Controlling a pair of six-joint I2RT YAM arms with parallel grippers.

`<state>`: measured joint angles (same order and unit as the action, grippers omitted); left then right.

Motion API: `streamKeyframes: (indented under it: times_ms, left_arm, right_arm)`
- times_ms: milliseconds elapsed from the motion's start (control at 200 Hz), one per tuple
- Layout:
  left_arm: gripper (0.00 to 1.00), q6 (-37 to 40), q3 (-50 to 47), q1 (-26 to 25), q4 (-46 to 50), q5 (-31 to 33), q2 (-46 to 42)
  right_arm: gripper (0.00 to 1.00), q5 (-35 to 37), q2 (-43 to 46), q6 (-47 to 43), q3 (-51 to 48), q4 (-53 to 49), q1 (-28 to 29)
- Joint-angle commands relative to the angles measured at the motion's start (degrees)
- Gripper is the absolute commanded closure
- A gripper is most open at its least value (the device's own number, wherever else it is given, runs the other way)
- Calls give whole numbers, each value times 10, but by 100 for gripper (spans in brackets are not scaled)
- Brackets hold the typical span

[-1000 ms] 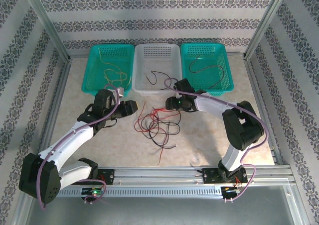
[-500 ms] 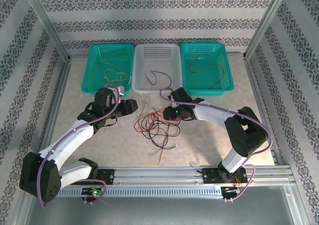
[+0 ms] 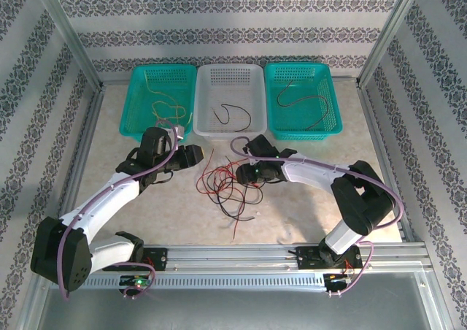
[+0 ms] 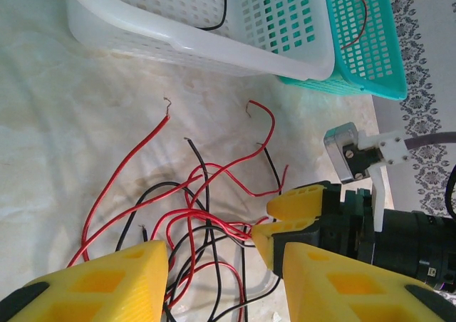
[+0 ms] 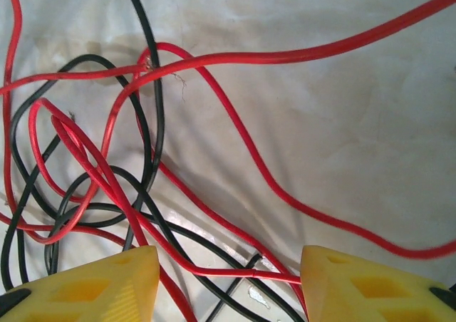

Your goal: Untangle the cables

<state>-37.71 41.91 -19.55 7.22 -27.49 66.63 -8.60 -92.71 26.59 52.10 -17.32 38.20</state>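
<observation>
The cables [image 3: 230, 184] lie in one loose heap at the middle of the tabletop [image 3: 306, 213], just below the baskets in the top view. They are thin round wires in red and black, looped over one another. I cannot count the strands in the knot. Several ends stick out, showing bare metal tips in my left wrist view, where the cables [image 4: 192, 215] spread across the lower middle.

My right claw [image 3: 241, 173] sits at the right edge of the heap, low over it. From its own camera the right claw [image 5: 228, 265] stands wide, two blocky yellow fingers at the lower corners. The cables [image 5: 142, 194] lie on the tabletop between and above them, none pinched. My left claw [image 3: 195, 157] is just left of the heap. The left claw [image 4: 224, 261] is also parted, with nothing in it, and the right claw [image 4: 281, 219] shows at the right of that frame.

Three perforated plastic baskets stand in a row at the top. The left teal basket [image 3: 162, 68] holds yellowish wires. The white basket [image 3: 230, 67] holds one black wire. The right teal basket [image 3: 299, 66] holds dark and red wires. The tabletop is pale, mottled and slightly glossy.
</observation>
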Motion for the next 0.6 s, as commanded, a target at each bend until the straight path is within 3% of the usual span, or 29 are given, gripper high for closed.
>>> streamKeyframes:
  times_ms: [0,360,510,595]
  left_arm:
    - [54,5,9,-6,-12,-11,-12]
    - [54,-1,2,-6,-20,-18,-13]
    - [54,-3,0,-6,-24,-21,-12]
    - [54,-3,2,-7,-25,-23,-12]
  right_arm:
    - [42,16,22,1,-10,-21,10]
    - [38,4,29,6,0,-33,25]
    - [51,7,8,2,11,-39,28]
    - [70,11,9,1,22,-47,30]
